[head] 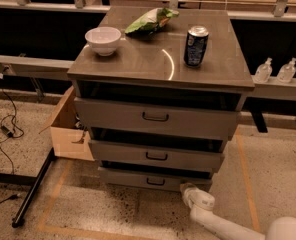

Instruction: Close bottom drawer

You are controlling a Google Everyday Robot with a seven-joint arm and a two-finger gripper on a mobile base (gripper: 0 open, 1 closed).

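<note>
The bottom drawer (128, 178) is seen lowest in the desk (138, 64), close to the floor (113, 214), with its small black handle (155, 181) at the middle of its grey front. It is drawn partly out, and a dark gap is shown above its front. The white end effector (197, 198) is placed low at the right end of that front, just beside it. Whether contact is made cannot be told, and neither can its state. The white arm (228, 228) is led from it to the lower right corner of the view.

Above the bottom drawer, the middle drawer (118, 153) and the top drawer (113, 115) are also drawn partly out, each with a black handle and a dark gap over it.

On the desk top a white bowl (103, 40) is set at the left and a dark can (195, 45) stands upright at the right. A green bag (150, 20) lies at the back between them.

A cardboard box (68, 129) is found on the floor just left of the desk. Black cables (3, 129) are spread further left, and a black bar (35, 184) lies slanted below the box. Two clear bottles (275, 70) are stood on a ledge to the right. Orange tape lines (243, 174) are marked on the floor around the desk.
</note>
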